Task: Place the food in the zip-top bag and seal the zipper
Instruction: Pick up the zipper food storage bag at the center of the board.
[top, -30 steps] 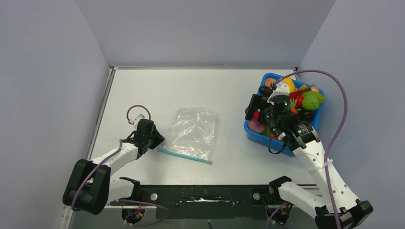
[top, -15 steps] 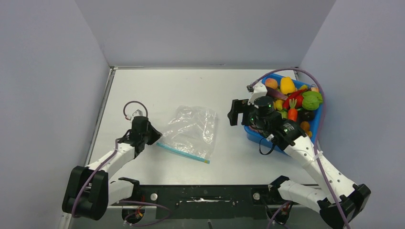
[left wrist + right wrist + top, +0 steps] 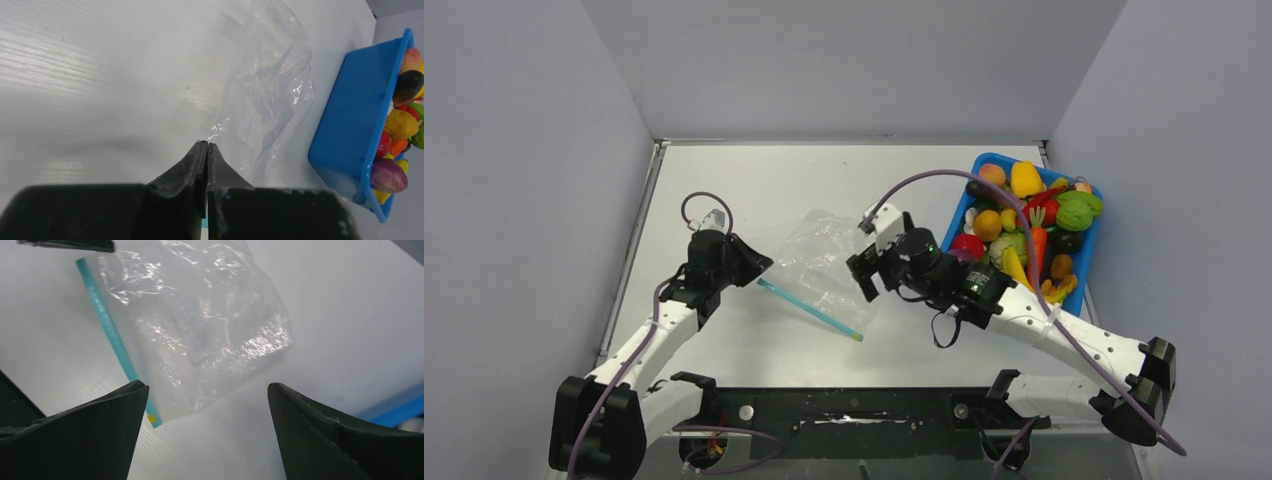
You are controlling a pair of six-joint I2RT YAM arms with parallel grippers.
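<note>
The clear zip-top bag (image 3: 824, 262) lies crumpled at the table's middle, with its light blue zipper (image 3: 809, 308) running along its near edge. My left gripper (image 3: 759, 270) is shut on the zipper's left corner; in the left wrist view (image 3: 207, 145) a sliver of blue shows between the closed fingers, with the bag (image 3: 270, 95) beyond. My right gripper (image 3: 869, 275) is open and empty, hovering over the bag's right side; its view shows the bag (image 3: 200, 325) and zipper (image 3: 112, 335) below (image 3: 207, 387). The food (image 3: 1024, 230) fills the bin.
The blue plastic bin (image 3: 1084, 270) stands at the right rear, heaped with toy fruits and vegetables; it also shows in the left wrist view (image 3: 345, 125). Grey walls close in the table on three sides. The right arm stretches from the bin toward the bag.
My right arm has swung left from over the bin to over the bag, holding nothing. My left gripper has moved farther back, pulling the zipper's left end with it and slanting the strip.
</note>
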